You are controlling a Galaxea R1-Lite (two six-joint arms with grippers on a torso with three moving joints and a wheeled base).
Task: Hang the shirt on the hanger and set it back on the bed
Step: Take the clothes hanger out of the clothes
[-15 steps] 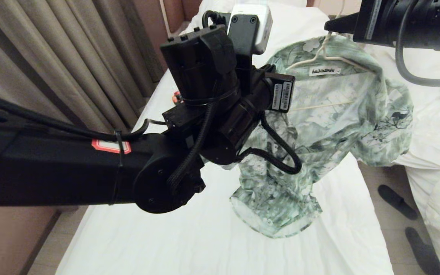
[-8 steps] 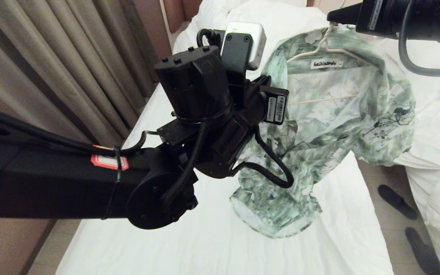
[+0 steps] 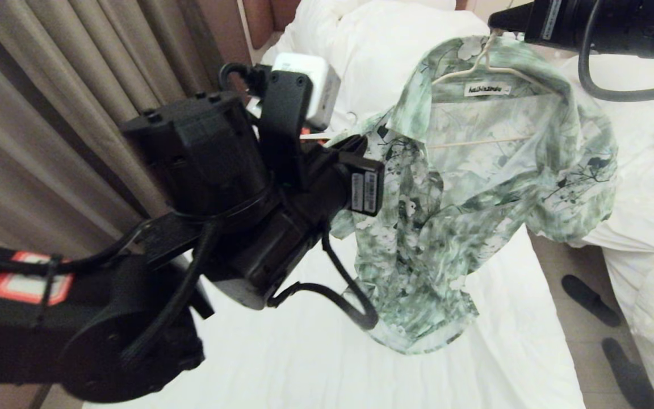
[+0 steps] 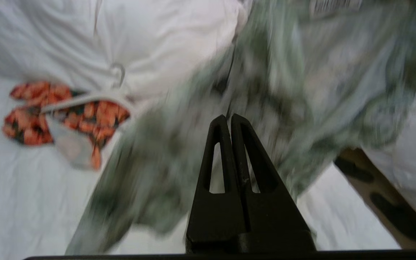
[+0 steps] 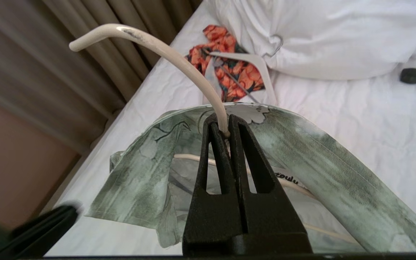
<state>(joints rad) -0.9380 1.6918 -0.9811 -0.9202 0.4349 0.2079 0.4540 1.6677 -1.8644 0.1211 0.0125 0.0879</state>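
The right hand is raised above the bed, its fingers pressed together on the neck of the hanger, just below the slim hook that curves up and away from the fingertips. The shirt hangs from the hanger under this hand, collar uppermost and front open, so the hanger's lower bar shows through the gap. Its hem rests bunched on the white sheet, near the bed's edge on the robot's right, where the floor begins.

The left hand has its fingers pressed flat together with nothing between them. It is at the shirt's left side, pointing at the cloth; the left wrist view is too blurred to tell whether the tips touch the fabric. Beyond this hand, toward the head of the bed, an orange-and-black floral garment lies on a thicker white hanger against the bunched duvet.

Bare sheet stretches out below the left arm, on the curtain side of the bed. A second bed stands across the narrow floor strip on the right.
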